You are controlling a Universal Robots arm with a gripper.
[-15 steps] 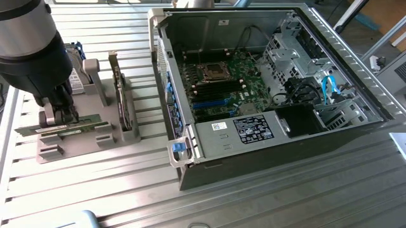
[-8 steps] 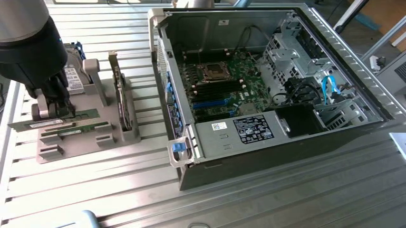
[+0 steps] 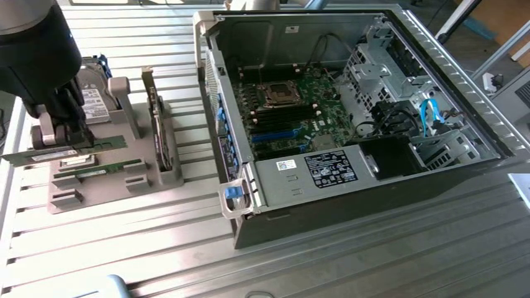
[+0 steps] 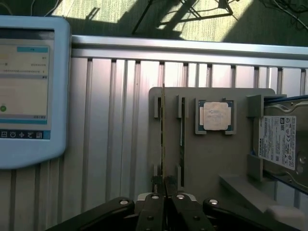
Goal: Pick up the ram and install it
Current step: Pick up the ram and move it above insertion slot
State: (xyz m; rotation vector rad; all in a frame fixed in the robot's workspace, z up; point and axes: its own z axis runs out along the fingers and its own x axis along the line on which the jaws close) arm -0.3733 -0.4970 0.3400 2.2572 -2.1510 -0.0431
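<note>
I watch through two cameras. Exterior view: off arm, high up, tilted down on counter [image 3: 331, 261]. Far enough to take in whole open computer case [image 3: 463, 180] on exterior view's right, grey holder [image 3: 124, 186] on exterior view's left. Wrist view: on arm, looks down past fingers [image 4: 154, 216], much nearer to holder. Both views share holder, hard drive [image 4: 281, 139], ribbed counter.

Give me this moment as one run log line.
gripper: shut on ram | ram: at grey holder, outside computer case | second stick: in holder
</note>
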